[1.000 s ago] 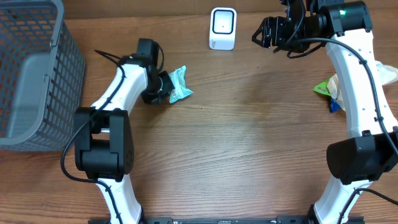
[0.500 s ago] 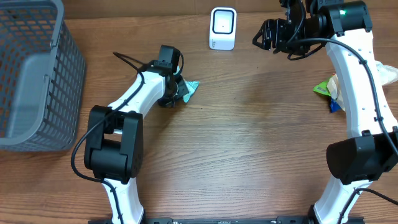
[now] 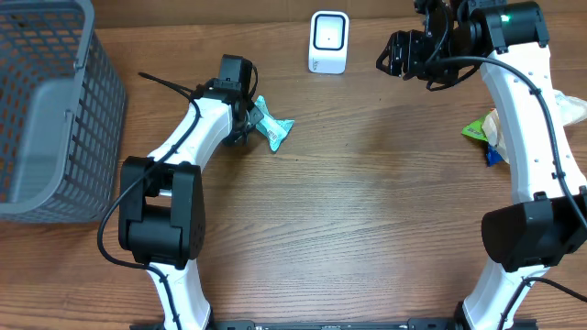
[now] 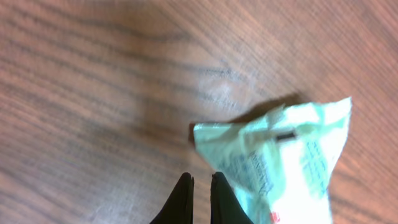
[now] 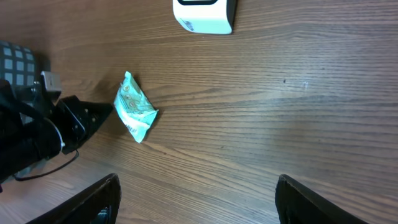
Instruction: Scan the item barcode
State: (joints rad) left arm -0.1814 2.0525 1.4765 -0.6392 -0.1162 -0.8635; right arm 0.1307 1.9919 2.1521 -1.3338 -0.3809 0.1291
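The left gripper [image 3: 248, 124] sits at the back left of the table [image 3: 367, 211], with its fingers pressed together on one corner of the teal packet [image 3: 273, 128]. In the left wrist view the two dark fingertips [image 4: 219, 190] stand almost touching. The packet [image 4: 286, 155] extends up and to the right of them, casting a shadow on the wood beneath. You cannot read a barcode on the packet in any view; only small dark print shows on its face.

The white scanner [image 3: 328, 41] stands at the back edge, to the right of the packet and well apart from it. The right gripper [image 3: 393, 50] hangs just beside the scanner's right side, its fingers spread wide with nothing between them. A grey basket [image 3: 55, 110] occupies the far left. A green wrapper [image 3: 476, 130] lies near the right edge.
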